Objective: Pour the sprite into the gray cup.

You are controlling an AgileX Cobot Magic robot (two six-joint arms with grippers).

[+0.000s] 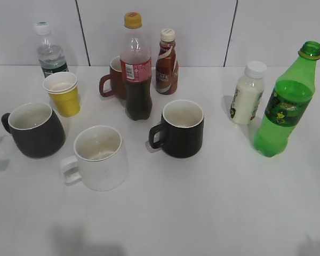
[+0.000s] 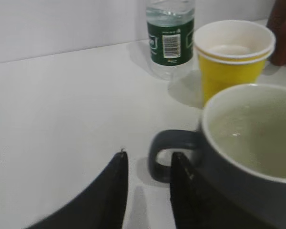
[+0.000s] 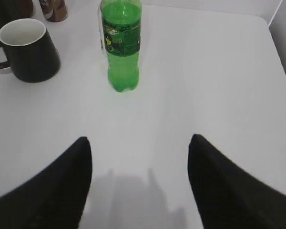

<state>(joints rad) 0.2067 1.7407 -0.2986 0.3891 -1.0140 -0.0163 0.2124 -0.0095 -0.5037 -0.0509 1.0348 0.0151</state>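
My left gripper (image 2: pixel 148 164) sits low at the table's (image 1: pixel 202 213) left edge, out of the exterior view. Its fingers (image 2: pixel 115 191) stand narrowly apart, and the gray cup's handle (image 2: pixel 167 155) lies just ahead of the gap; the right finger looks to be at or very near the handle, but I cannot tell if it touches. Nothing is held.

The gray cup (image 1: pixel 34 129) stands upright at far left, handle toward the left, cream inside. Behind it a yellow cup (image 1: pixel 63 93) with a white one nested inside, and behind that a water bottle (image 1: pixel 49 50). In front and to the right of the gray cup is a white mug (image 1: pixel 100 157). At centre stands the cola (image 1: pixel 136 66), with a brown mug (image 1: pixel 114 79) behind it and a small brown bottle (image 1: pixel 166 62) just to its right. A black mug (image 1: pixel 180 128) sits in front of those, handle left.

Further right a small white bottle (image 1: pixel 248 93) stands just beside the sprite (image 1: pixel 286 104), which is upright, capped, at the far right, well apart from the gray cup.

My right gripper (image 3: pixel 140 152) hangs above the bare table with its fingers (image 3: pixel 69 186) spread wide, holding nothing. The sprite (image 3: pixel 121 45) stands ahead of it, a little left of the gap.
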